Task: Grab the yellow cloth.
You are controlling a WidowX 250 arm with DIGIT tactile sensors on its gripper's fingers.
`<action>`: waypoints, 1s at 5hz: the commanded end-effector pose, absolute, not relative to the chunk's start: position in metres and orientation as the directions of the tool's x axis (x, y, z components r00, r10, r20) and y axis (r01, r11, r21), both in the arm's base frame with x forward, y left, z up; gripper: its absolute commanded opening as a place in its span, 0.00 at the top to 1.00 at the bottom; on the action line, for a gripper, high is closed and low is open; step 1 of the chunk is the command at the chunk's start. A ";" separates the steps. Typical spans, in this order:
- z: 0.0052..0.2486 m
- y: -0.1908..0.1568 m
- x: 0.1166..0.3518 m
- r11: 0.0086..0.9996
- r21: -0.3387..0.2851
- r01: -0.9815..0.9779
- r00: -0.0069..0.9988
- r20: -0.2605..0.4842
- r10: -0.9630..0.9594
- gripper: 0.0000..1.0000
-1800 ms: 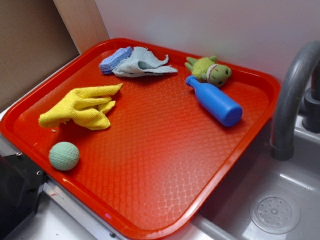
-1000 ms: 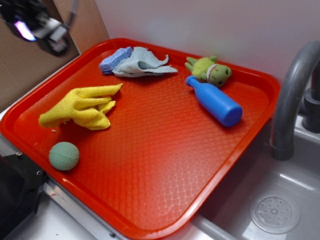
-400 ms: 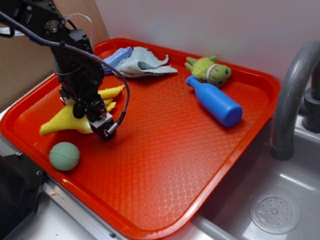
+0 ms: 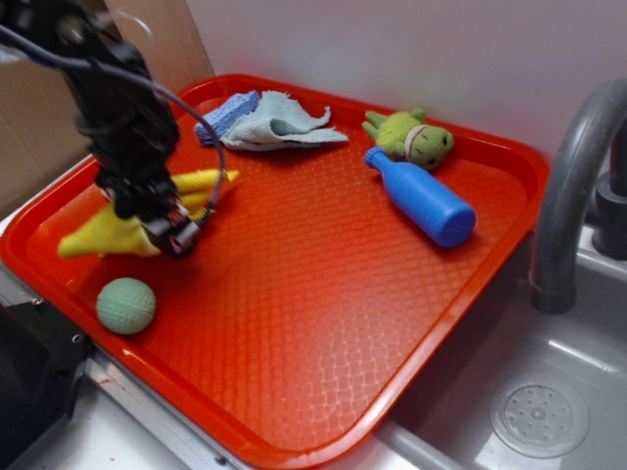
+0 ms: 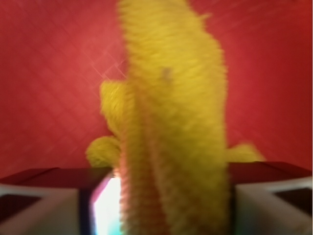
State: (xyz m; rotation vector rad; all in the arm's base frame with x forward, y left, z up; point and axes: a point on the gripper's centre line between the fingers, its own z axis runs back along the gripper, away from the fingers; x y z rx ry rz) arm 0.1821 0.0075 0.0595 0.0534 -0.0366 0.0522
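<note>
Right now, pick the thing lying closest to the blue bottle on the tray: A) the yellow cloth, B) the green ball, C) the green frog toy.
C: the green frog toy lies right beside the neck of the blue bottle on the tray.

On the tray (image 4: 509,186) I see the cloth (image 4: 98,233) at left under my gripper (image 4: 162,230), ball (image 4: 125,305) before it, rag (image 4: 279,125) behind, bottle (image 4: 423,201) and plush toy (image 4: 409,137) at right.

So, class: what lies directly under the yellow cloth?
Under the yellow cloth only the red tray shows around its edges. The gripper covers the cloth's middle, so anything beneath that part is hidden.
</note>
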 end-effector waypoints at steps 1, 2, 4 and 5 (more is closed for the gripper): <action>0.162 0.029 0.183 0.949 -0.102 -0.297 0.938 0.155 0.310 1.00; 0.212 0.040 0.184 0.946 -0.091 -0.311 0.930 0.178 0.323 1.00; 0.257 0.041 0.197 0.935 -0.079 -0.346 0.920 0.166 0.354 1.00; 0.244 0.042 0.198 0.934 -0.040 -0.355 0.921 0.159 0.356 1.00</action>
